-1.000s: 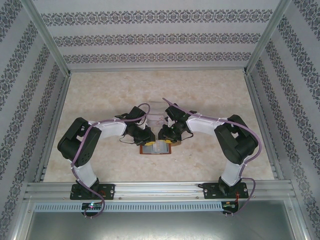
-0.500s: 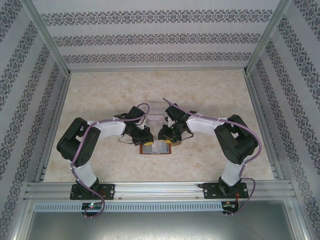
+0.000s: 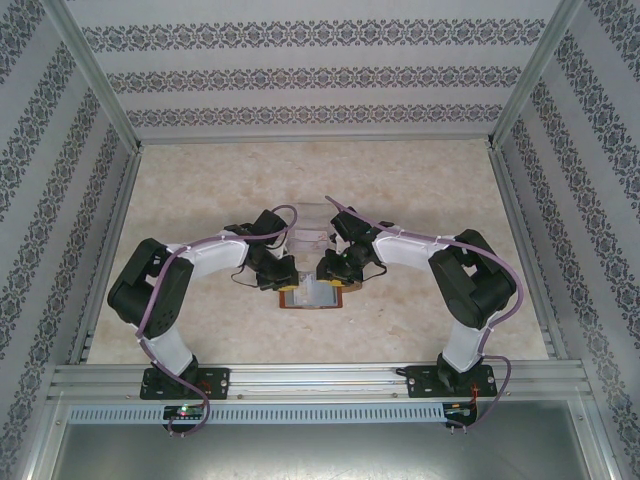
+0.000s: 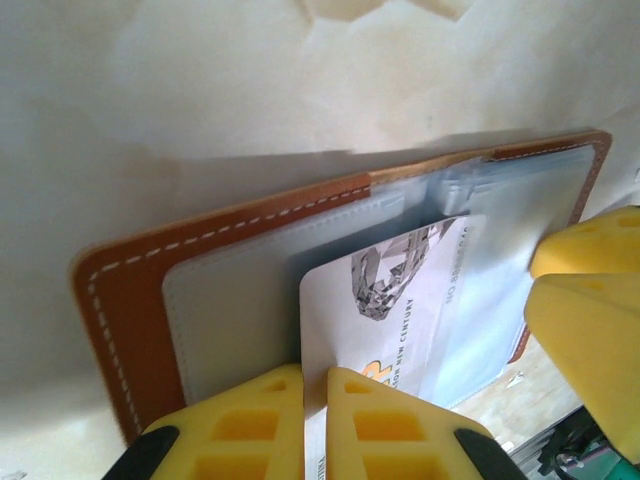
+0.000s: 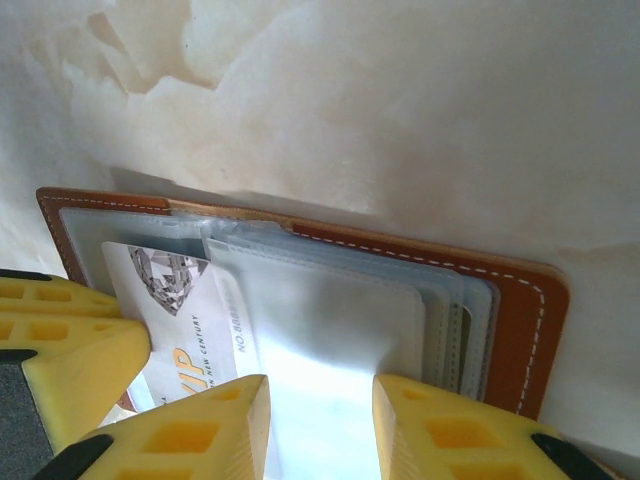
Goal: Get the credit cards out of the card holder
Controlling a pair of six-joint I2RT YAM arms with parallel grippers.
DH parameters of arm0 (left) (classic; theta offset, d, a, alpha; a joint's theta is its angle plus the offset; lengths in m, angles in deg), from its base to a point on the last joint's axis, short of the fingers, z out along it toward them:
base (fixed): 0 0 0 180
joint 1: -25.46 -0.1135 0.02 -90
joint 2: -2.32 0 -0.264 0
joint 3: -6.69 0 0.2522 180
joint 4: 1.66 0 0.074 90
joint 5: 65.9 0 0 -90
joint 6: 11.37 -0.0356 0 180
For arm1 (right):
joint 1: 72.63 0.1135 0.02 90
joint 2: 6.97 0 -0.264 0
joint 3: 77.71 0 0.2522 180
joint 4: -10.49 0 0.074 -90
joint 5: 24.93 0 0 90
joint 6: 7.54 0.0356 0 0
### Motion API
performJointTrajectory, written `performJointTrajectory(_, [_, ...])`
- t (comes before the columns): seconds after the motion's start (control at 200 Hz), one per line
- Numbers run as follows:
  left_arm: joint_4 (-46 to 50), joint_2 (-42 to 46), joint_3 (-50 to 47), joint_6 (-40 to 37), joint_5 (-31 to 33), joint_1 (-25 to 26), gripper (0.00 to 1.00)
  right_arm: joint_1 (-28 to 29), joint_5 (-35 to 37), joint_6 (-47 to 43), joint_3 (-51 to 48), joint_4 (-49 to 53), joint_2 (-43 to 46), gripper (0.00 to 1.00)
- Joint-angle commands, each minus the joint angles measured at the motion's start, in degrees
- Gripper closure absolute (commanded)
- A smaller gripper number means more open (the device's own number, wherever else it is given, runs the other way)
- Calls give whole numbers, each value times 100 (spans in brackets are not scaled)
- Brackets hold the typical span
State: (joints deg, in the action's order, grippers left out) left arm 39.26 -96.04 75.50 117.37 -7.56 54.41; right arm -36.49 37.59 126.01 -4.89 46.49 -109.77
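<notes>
Left arm: In the top view its elbow has swung toward the left edge of the frame over the last second, drawing the wrist slightly left.
Left gripper [image 4: 313,385]: I see the fingers closed narrow, pinching the near edge of a credit card [image 4: 400,300] at the bottom centre of the left wrist view.
Credit card: White with print. Its far end still overlaps the grey-blue pockets, and I cannot tell how much remains tucked in.
Card holder [image 4: 130,290]: It lies open and flat on the table [image 3: 200,200], centre frame between the two wrists.
Right gripper [image 5: 318,395]: The arm is unchanged. The fingers stand apart astride a pocket panel, apparently pinning the holder.
Assessment: I judge the pull-out stroke to have begun. The card is not yet free.
</notes>
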Motion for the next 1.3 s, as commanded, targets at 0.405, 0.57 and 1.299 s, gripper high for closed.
performJointTrajectory(0.405, [712,213,192,-296,406,-77,89,-2,6,14,-41,123,-34,65])
performJointTrajectory(0.57, [711,197,222,-290,431,-82,89,-9,0,4,-27,136,-38,65])
performJointTrajectory(1.299, [97,128,167,-29,-411,-46,85,11,-2,4,-2,166,-38,65])
